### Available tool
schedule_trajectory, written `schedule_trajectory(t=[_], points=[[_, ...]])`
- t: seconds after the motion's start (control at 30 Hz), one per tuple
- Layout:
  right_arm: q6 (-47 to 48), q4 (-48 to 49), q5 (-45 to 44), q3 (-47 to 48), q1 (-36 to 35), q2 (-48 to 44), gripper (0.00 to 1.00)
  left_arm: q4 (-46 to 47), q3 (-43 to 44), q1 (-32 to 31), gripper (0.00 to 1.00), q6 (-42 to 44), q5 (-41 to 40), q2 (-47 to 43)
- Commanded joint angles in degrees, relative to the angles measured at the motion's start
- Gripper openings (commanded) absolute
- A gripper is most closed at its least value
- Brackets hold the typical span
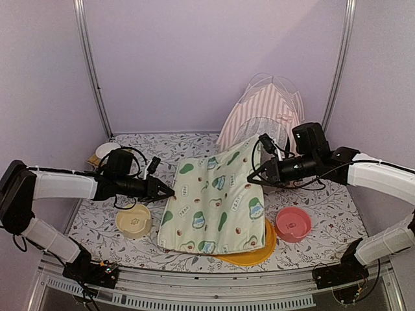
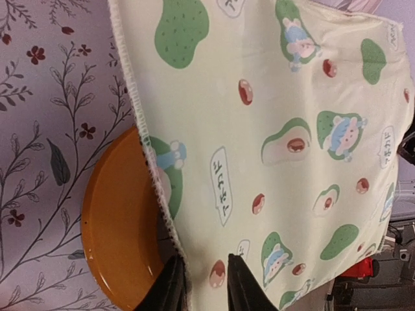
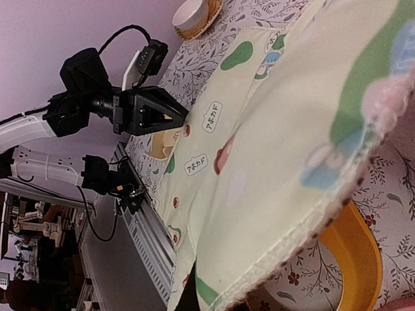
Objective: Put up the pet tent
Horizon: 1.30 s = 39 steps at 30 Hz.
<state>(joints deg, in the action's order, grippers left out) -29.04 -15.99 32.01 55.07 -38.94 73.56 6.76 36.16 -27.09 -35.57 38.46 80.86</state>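
Half done, I judge: the pink-and-white striped fabric pet tent stands upright at the back right of the bench, by the wall. The cream avocado-print fabric mat is not inside it. The mat is held up between the arms, with its near end over a round orange dish. Left jaws are part open at the mat's left edge and right jaws pinch its right edge. Probably left: mat into tent.
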Motion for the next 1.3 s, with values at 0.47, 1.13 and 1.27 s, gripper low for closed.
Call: schedule_trajectory(t=[0.47,1.13,1.27], points=[[4.7,-2.3,-6.5,-2.5,-0.3,1.9,0.00,0.0,-0.6,-1.6,0.61,4.0,-6.9,7.8],[1.5,-2.6,-8.9,1.2,-3.0,4.5,0.00,3.4,2.7,-2.0,0.12,-0.1,1.3,1.9],[-1.3,-2.5,-10.3,3.7,-5.5,6.0,0.00,2.0,4.2,-3.5,0.07,-0.1,1.4,-1.4]])
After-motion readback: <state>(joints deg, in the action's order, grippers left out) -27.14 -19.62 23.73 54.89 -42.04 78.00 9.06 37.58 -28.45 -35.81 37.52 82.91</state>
